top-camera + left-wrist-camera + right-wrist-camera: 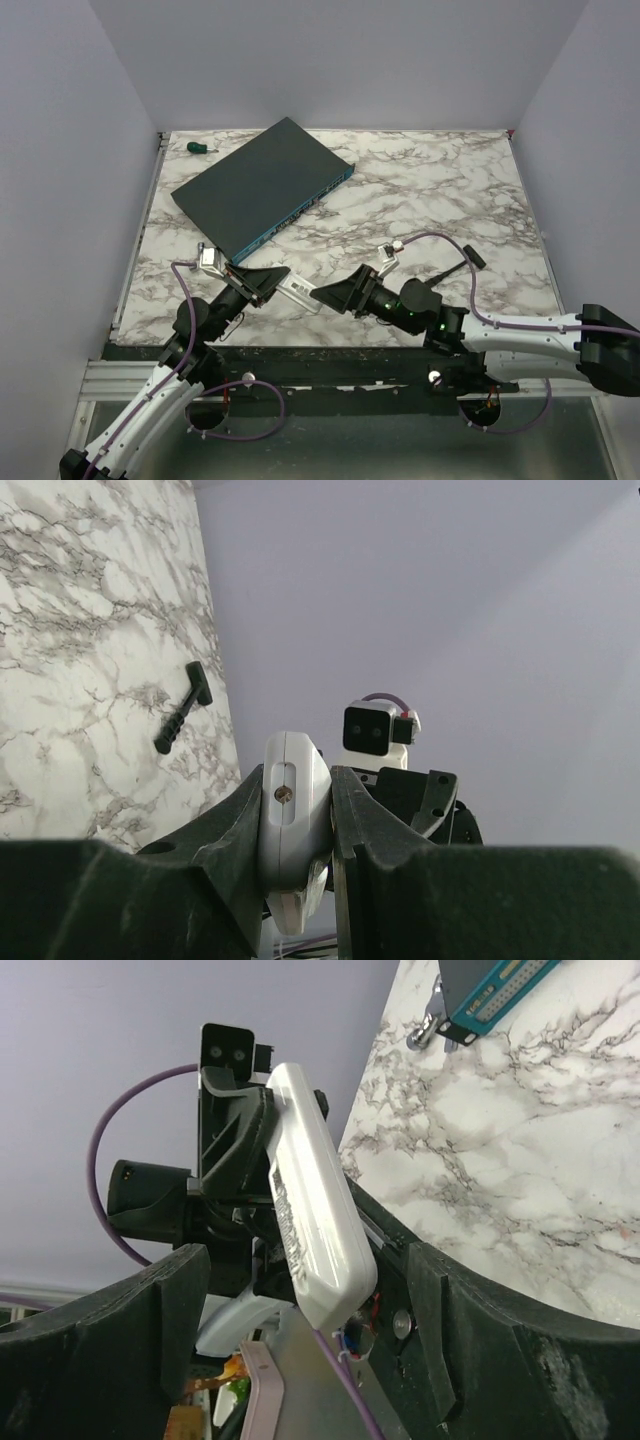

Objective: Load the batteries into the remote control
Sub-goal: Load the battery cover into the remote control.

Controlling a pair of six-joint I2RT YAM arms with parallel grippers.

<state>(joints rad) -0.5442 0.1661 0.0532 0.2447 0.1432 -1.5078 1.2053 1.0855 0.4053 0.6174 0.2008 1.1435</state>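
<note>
The white remote control [298, 291] hangs above the table's near edge between the two arms. My left gripper [268, 283] is shut on one end of it. In the left wrist view the remote [293, 820] is pinched edge-on between the gripper's [296, 800] two dark fingers. My right gripper [330, 295] faces it from the right, open. In the right wrist view the remote's free end [315, 1210] sits between the gripper's [310, 1275] spread fingers, with a gap on each side. No batteries are in view.
A big dark flat box with a blue edge [262, 183] lies at the back left, its corner [490, 990] showing in the right wrist view. A black T-shaped tool [462, 262] rests on the marble at the right. A green-handled screwdriver [198, 148] lies in the far left corner.
</note>
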